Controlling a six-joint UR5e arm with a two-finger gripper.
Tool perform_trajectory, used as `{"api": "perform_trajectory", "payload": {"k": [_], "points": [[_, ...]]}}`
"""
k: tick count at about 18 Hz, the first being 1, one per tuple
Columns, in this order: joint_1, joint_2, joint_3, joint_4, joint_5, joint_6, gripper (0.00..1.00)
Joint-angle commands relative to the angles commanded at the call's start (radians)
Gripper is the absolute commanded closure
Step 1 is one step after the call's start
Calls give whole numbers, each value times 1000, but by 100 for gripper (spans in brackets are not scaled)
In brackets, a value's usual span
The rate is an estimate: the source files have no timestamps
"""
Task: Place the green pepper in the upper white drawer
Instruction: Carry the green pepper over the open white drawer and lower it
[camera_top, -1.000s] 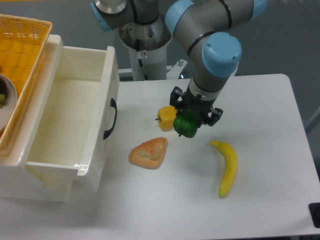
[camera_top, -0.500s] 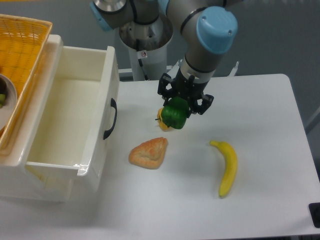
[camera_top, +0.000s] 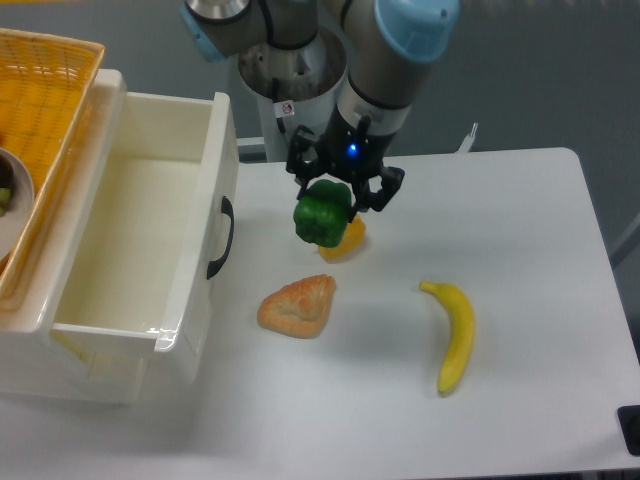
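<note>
The gripper (camera_top: 334, 196) is pinching the green pepper (camera_top: 322, 219) between its black fingers (camera_top: 381, 190), holding the glossy, lobed fruit clear above the white tabletop (camera_top: 520, 220), to the right of the upper white drawer (camera_top: 140, 250). A small blue light is glowing on the wrist just above the fingers. No brand name can be read anywhere; a small red-and-white sticker on the arm's pale base (camera_top: 290, 105) is too tiny to make out.

The drawer is standing pulled open, a deep, smooth, cream-white plastic box with a curved black handle (camera_top: 221, 238) on its front. An orange woven basket (camera_top: 45, 110) is resting on the cabinet top behind it (only partly in view).

A yellow-orange pepper (camera_top: 347, 240) is peeking out from just behind and below the green one. In front of it a golden, triangular pastry (camera_top: 298, 305) with a flaky crust is lying on the tabletop, and a curved yellow banana (camera_top: 455, 335) is lying well apart to its right.
</note>
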Motion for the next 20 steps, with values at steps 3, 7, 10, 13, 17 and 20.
{"api": "perform_trajectory", "payload": {"k": [3, 7, 10, 13, 17, 20], "points": [[-17, 14, 0, -20, -15, -27, 45], [-67, 48, -2, -44, -51, -97, 45], [-75, 55, -2, -60, -67, -101, 45], [-92, 77, -2, -66, -78, -120, 45], [-115, 75, -2, -68, -113, -201, 43], [-141, 68, -6, -68, -112, -212, 43]]}}
